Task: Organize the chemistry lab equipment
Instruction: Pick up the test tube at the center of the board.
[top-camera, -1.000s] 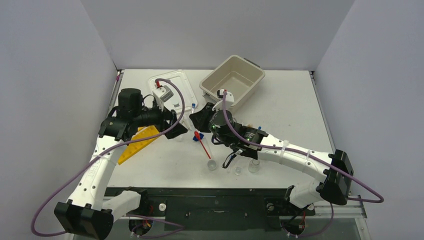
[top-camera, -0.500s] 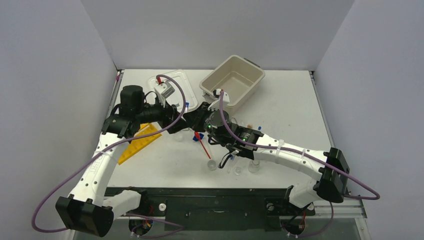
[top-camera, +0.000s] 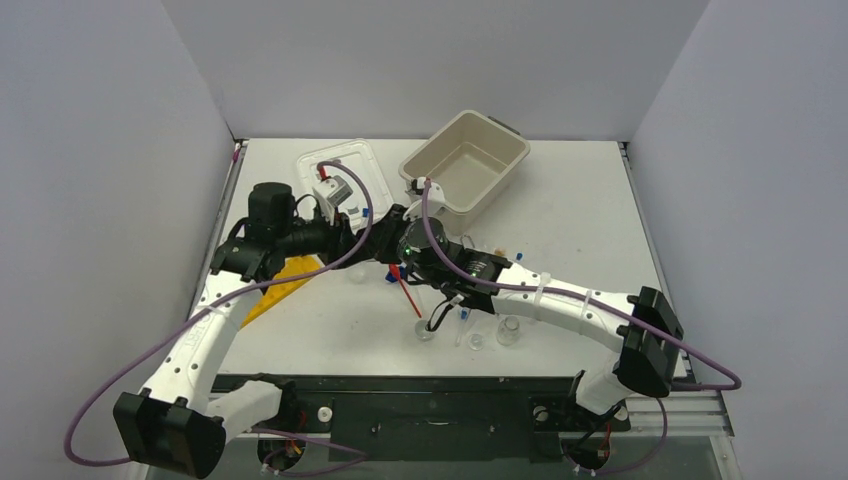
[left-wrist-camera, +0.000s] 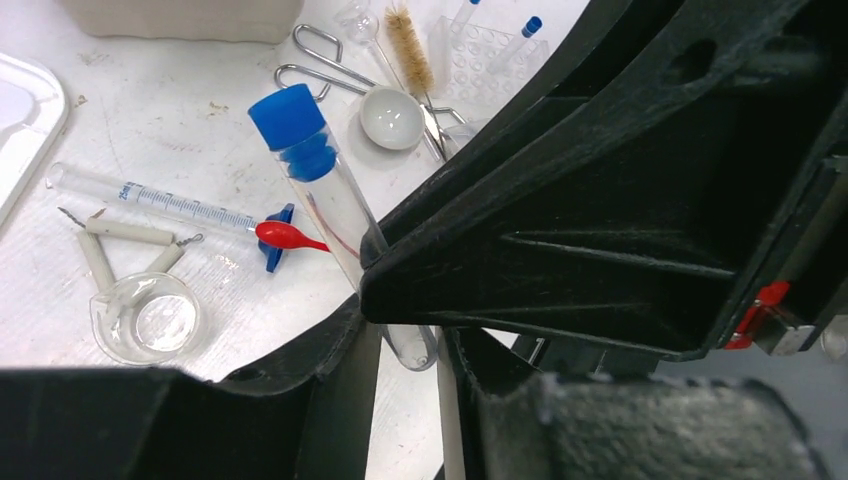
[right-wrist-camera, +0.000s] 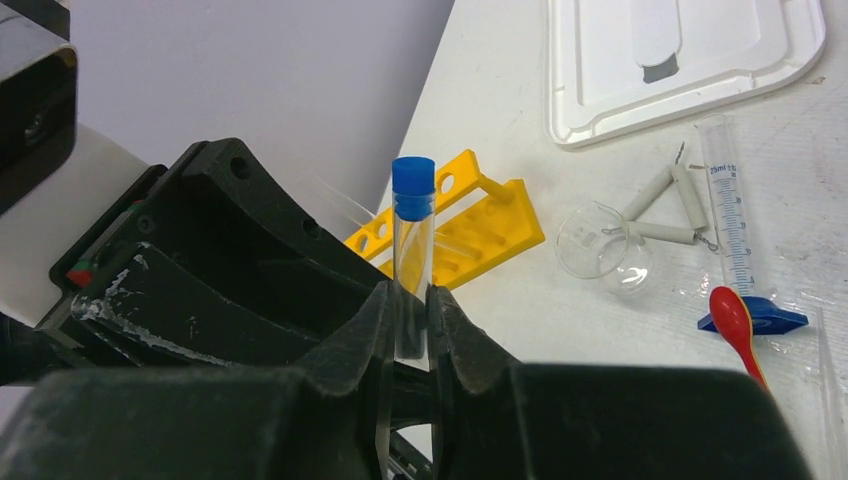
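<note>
- Test tube (right-wrist-camera: 412, 250) mid-air: right end effector (right-wrist-camera: 410, 330) clenched on it, left end effector (left-wrist-camera: 410, 372) looks clamped on its bottom.
- Rack (right-wrist-camera: 485, 228) has a clear tube in it, tub (top-camera: 462, 160) looks empty; dish (left-wrist-camera: 390, 117), brush (left-wrist-camera: 408, 40) loose on counter (top-camera: 580, 210). Mostly undone.

Robot lab cell, white table (top-camera: 580, 230) boxed by plain grey walls (top-camera: 430, 60) (test tube (left-wrist-camera: 325, 190), yellow tube rack (right-wrist-camera: 480, 225), brush (left-wrist-camera: 406, 40))

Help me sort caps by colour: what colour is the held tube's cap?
Blue; the cap on the tube shows best in the right wrist view.
</note>
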